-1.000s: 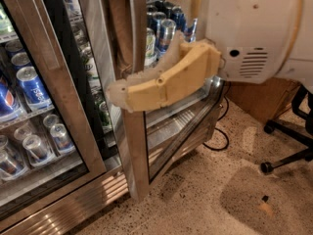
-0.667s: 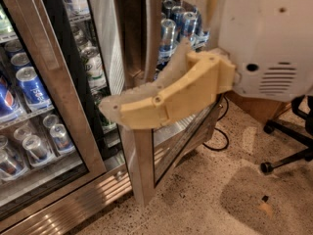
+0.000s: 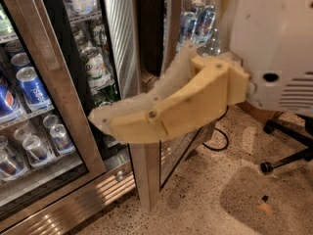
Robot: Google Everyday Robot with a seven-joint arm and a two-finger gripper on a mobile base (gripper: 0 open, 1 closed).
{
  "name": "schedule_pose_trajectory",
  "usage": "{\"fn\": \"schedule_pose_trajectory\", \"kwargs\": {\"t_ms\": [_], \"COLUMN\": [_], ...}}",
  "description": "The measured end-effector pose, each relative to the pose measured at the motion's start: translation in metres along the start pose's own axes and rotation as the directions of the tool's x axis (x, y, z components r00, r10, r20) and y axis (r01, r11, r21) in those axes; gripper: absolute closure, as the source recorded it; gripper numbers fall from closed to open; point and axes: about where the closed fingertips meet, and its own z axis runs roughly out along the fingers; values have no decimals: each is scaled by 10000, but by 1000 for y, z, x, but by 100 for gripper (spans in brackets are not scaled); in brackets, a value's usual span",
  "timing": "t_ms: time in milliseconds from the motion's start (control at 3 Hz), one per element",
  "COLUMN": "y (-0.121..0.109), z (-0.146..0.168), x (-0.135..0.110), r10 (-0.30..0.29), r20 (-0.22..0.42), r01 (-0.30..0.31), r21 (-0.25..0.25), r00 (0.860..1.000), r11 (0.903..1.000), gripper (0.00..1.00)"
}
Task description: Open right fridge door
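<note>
The right fridge door stands swung out from the fridge, so I see its steel frame nearly edge-on. Its glass pane angles back to the right, and cans show through the pane higher up. My gripper, with tan plastic fingers on a big white arm, reaches leftward across the front of that door edge at mid height. Its tips end just left of the frame, in front of the open interior shelves of cans. Whether it touches the door I cannot tell.
The left glass door is shut, with blue Pepsi cans behind it. A black office chair base stands on the speckled floor at right, and a dark cable lies by the door's lower corner.
The gripper has swept left and toward the camera, and the right door's edge has swung further out with it. More of the interior shelves shows now.
</note>
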Motion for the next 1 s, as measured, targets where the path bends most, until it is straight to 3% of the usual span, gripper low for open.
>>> {"fn": "schedule_pose_trajectory", "kwargs": {"t_ms": [1000], "y": [0], "z": [0], "x": [0], "r10": [0], "r20": [0], "r01": [0], "r21": [0], "r00": [10000], "r11": [10000], "gripper": [0]}}
